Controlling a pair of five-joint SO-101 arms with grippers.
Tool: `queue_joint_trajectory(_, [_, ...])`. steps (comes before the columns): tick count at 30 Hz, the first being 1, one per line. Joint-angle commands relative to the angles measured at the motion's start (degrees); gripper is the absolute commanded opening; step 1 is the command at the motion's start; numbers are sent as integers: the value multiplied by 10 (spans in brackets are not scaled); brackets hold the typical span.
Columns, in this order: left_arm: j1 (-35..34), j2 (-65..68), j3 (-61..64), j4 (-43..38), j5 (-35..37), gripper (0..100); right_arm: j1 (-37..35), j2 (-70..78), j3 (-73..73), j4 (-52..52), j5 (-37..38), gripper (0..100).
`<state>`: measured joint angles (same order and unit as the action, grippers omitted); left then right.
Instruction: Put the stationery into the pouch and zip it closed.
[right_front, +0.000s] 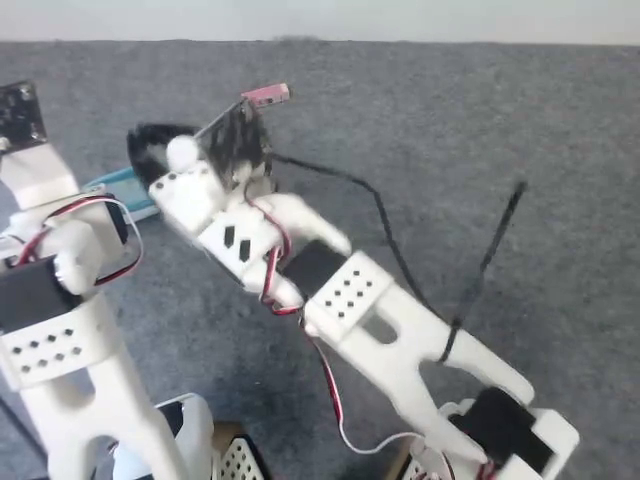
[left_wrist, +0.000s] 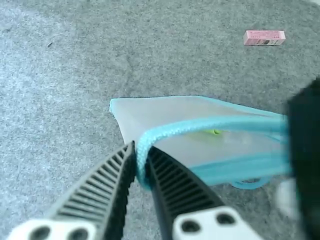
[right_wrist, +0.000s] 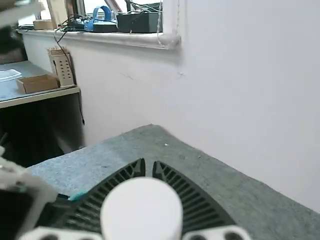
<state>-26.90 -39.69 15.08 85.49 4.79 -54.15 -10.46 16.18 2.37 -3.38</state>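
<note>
A translucent pouch with teal trim is held up above the grey carpet; something yellow-green shows through it. My left gripper is shut on the teal edge at the pouch's corner. In the high view the pouch peeks out between the two arms. My right gripper is tilted up towards the wall, its jaws closed and empty. From above, that gripper hangs over the pouch's far end. A pink eraser lies apart on the carpet, beyond the pouch.
A black cable and a thin black stick are attached to the right arm, on its right side. The white wall rises at the carpet's far edge. Open carpet spreads at the back right.
</note>
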Motion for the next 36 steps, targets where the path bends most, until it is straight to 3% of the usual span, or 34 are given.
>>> queue_joint_trajectory(1, [-7, -1, -17, -22, -4, 12, -8, -15, -23, -26, 18, 6])
queue_joint_trajectory(9, [-18, -2, -19, -23, -4, 12, -7, 53, -159, 41, 17, 6])
queue_joint_trajectory(22, [-15, 1, -116, 65, -16, 11, 2, 63, -181, 71, -84, 7])
queue_joint_trajectory(28, [42, 6, -134, 104, -13, 11, 15, 47, -180, 105, -90, 7])
queue_joint_trajectory(36, [42, 67, -173, 134, -5, 10, 29, 68, -180, 99, -121, 7])
